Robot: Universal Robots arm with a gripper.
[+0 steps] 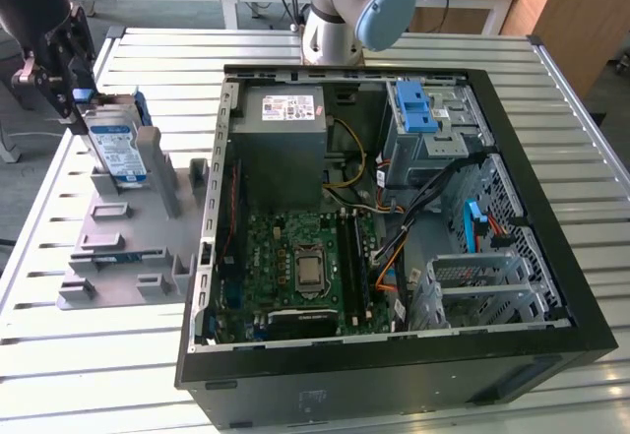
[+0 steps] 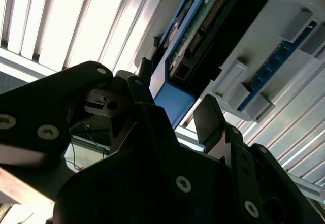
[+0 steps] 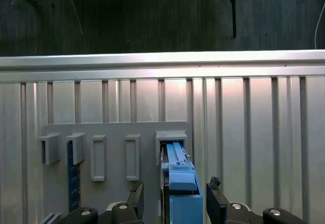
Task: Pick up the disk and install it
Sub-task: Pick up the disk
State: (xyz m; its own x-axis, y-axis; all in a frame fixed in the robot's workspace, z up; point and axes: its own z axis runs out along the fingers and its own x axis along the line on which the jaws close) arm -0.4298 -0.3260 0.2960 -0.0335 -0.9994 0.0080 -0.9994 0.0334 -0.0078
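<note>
Straddling the disk [image 3: 179, 176], the claw [image 1: 83, 109] is open and grips nothing, with one finger [image 3: 136, 199] on each side of the disk's upper end. First wrist view: a clear gap at one finger, a narrower gap at the other, and no contact seen. Second wrist view: the blue rail end sits between the two dark fingertips. The disk stands on edge directly under the claw, seated in a slot of the grey fixture plate [image 1: 118, 222]. Its blue rails frame it, and its white-and-blue label is turned toward the exterior camera. Just beyond the disk, the same plate carries several raised rectangular brackets and a narrow blue board [image 3: 72, 183] on edge. The plate rests on the slatted metal table [image 1: 98, 355]. Well away from the claw lies the open computer case [image 1: 394, 350], just beside the plate. Inside it, nearest the claw, is the grey power-supply box [image 1: 281, 144], with the green motherboard [image 1: 295, 257] alongside. Farther off are the blue latch piece [image 1: 415, 109] and its metal bay. The arm's base [image 1: 340, 21] rises behind the case.
</note>
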